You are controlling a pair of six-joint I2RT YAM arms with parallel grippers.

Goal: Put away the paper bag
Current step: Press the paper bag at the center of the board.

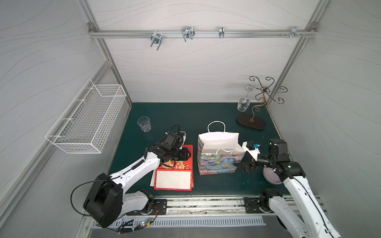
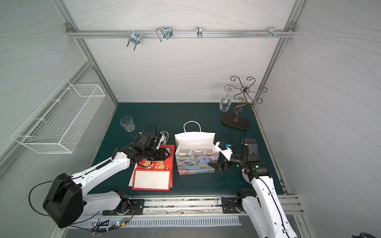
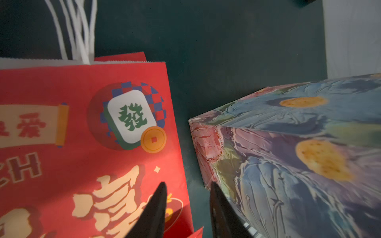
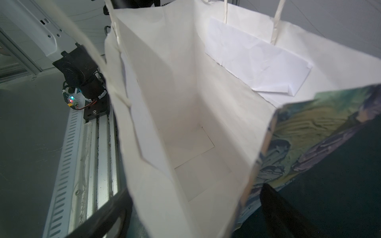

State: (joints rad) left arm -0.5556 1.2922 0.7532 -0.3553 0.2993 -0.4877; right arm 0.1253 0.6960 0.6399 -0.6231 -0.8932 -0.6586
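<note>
Bag [image 1: 218, 162] stands open mid-mat [image 1: 185, 119], just right of the flat red bags [image 1: 177, 164]. My right gripper [image 1: 240, 168] is at the bag's near right corner, jaws wide apart; I can't tell if they touch it. My left gripper [image 3: 188, 185] is low over the red bags' edge, jaws narrowly apart, nothing between them.

Paper looking matt, tabletop [image 1: 181, 115] looking dull.
The bag [image 1: 218, 164] is showing printed paper outside and plain white paper inside; the red bag [image 3: 82, 160] is looking smooth; the basket [image 1: 88, 123] is showing white wire.
</note>
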